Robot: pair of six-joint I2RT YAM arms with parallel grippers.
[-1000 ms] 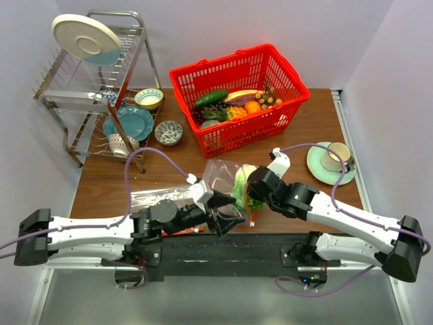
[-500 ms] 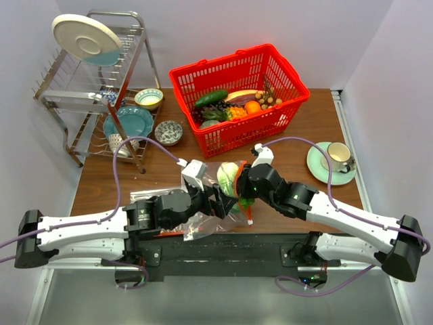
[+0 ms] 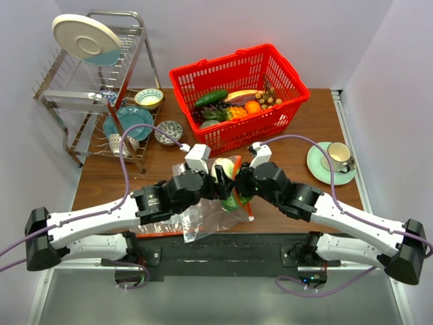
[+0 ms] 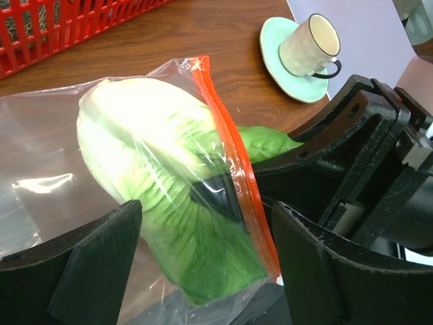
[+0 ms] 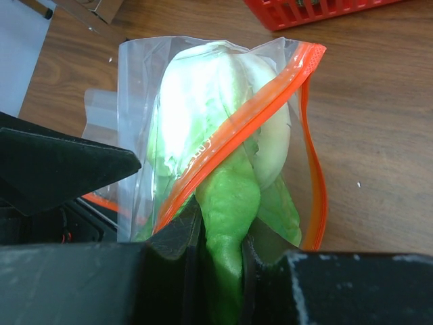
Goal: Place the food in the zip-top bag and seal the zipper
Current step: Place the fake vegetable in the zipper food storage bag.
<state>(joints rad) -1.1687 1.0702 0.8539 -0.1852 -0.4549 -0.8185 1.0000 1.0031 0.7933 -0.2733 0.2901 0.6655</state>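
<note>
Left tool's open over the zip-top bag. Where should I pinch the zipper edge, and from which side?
Probably the zipper at its upper corner, where it stands free of the napa cabbage; lower down it lies tight over leaves beside the right tool. Come in across the zip-top bag, jaws straddling the strip.

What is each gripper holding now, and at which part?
Right gripper pinches the napa cabbage by its green leafy end; left gripper is open, gripping nothing.

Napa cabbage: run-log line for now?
napa cabbage partly inside zip-top bag | right gripper shut on napa cabbage | left gripper open | zipper unsealed
</note>
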